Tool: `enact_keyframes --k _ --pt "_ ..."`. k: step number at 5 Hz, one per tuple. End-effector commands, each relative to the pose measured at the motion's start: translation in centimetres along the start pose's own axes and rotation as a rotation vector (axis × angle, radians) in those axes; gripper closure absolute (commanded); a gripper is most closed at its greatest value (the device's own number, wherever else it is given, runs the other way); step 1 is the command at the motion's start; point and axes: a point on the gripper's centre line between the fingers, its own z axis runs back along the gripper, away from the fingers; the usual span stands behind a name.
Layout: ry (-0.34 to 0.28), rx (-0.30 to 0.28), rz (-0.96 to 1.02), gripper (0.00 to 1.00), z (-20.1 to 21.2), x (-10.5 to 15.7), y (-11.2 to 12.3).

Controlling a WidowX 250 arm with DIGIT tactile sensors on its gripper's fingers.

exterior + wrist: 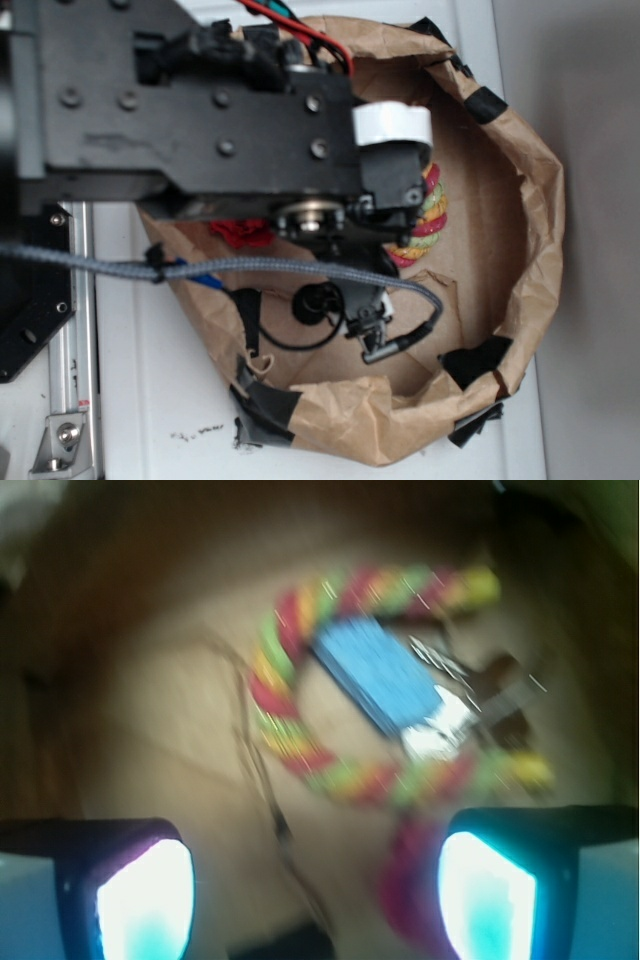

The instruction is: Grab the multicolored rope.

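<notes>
The multicolored rope (pixel 285 725), twisted from red, yellow and green strands, lies in a U shape on the brown floor of the paper bag. In the blurred wrist view it is ahead of my gripper (pixel 315 895) and apart from it. The fingers (pixel 145 900) stand wide apart with nothing between them. A blue rectangular sponge (pixel 375 675) lies inside the rope's curve. In the exterior view only a short piece of the rope (pixel 430 212) shows beside the black arm (pixel 250 110), which hides the gripper.
The crumpled brown paper bag wall (pixel 535 210) rings the work area, patched with black tape. A red fabric flower (pixel 240 235) lies partly under the arm and shows as a red blur (pixel 405 880) near my right finger. A shiny, dark blurred thing (pixel 455 720) lies by the sponge.
</notes>
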Motion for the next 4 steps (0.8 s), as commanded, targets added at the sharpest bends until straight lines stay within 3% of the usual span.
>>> enact_keyframes --k 1,2,3,4 --pt "0.006 -0.017 -0.002 0.0 -4.6 2.4 -1.8" --pt "0.057 -0.082 -0.017 0.0 -6.3 3.0 -3.2" --pt "0.091 -0.141 -0.041 0.46 -7.3 3.8 -4.4" --pt "0.082 -0.158 -0.087 1.0 -7.3 4.3 -4.8"
